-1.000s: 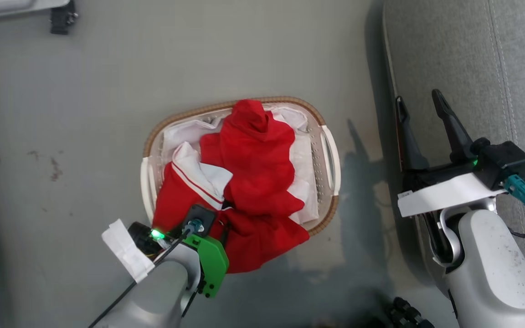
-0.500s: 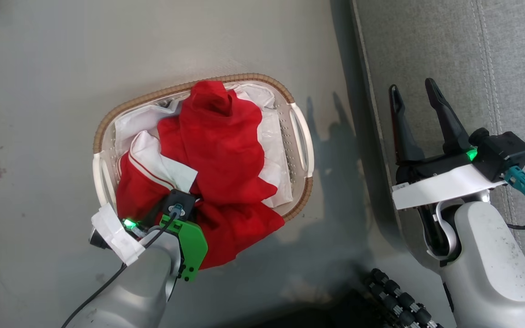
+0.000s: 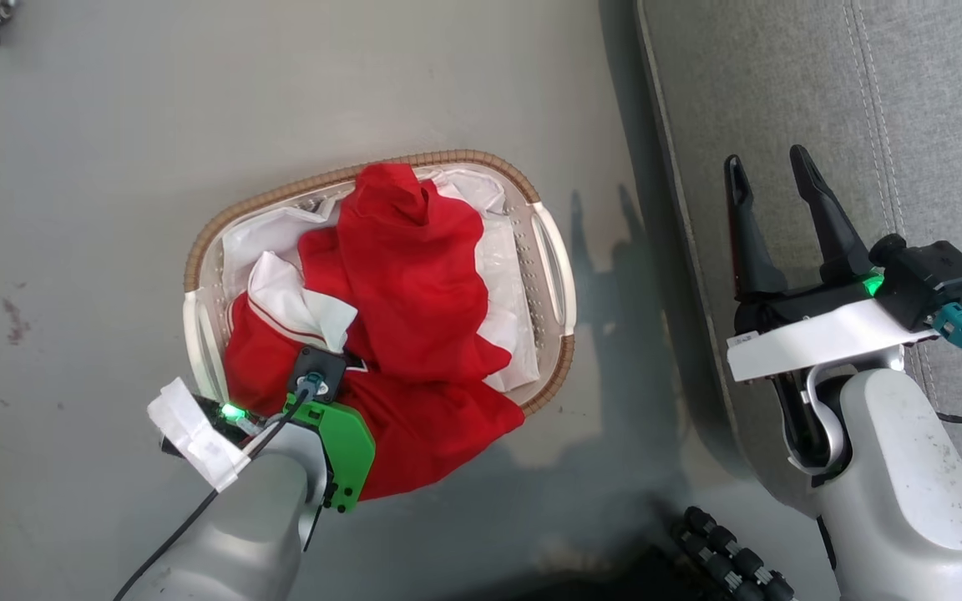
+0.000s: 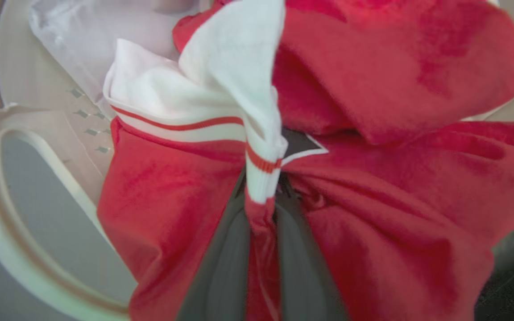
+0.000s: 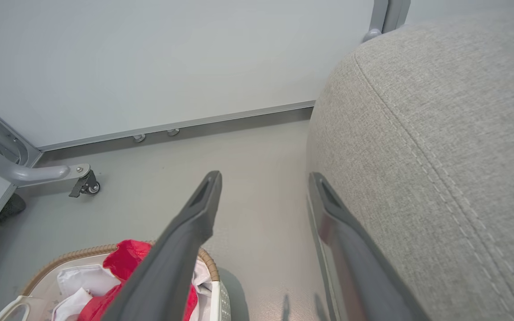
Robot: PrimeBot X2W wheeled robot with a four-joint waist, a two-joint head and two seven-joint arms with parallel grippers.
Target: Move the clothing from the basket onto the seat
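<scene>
Our left end effector [image 4: 261,196] is clamped on a pinched fold of the striped garment [image 4: 159,178], with red cloth and a white ribbed cuff squeezed between its fingers. We judge the step in hand to be lifting this piece out. We should rise straight up until the trailing cloth clears the rim. We should also watch that the plain red garment [image 3: 410,267], which seems to lie partly over it, slides off rather than drags along.

Both garments lie crumpled in the basket [image 3: 448,154] on the floor [image 3: 72,209], and one red edge spills over the near rim. Soft and limp, they will likely hang long.

Farther off, our right end effector [image 3: 765,167] is spread wide and empty above the edge of the grey, seam-stitched seat [image 3: 782,83].
</scene>
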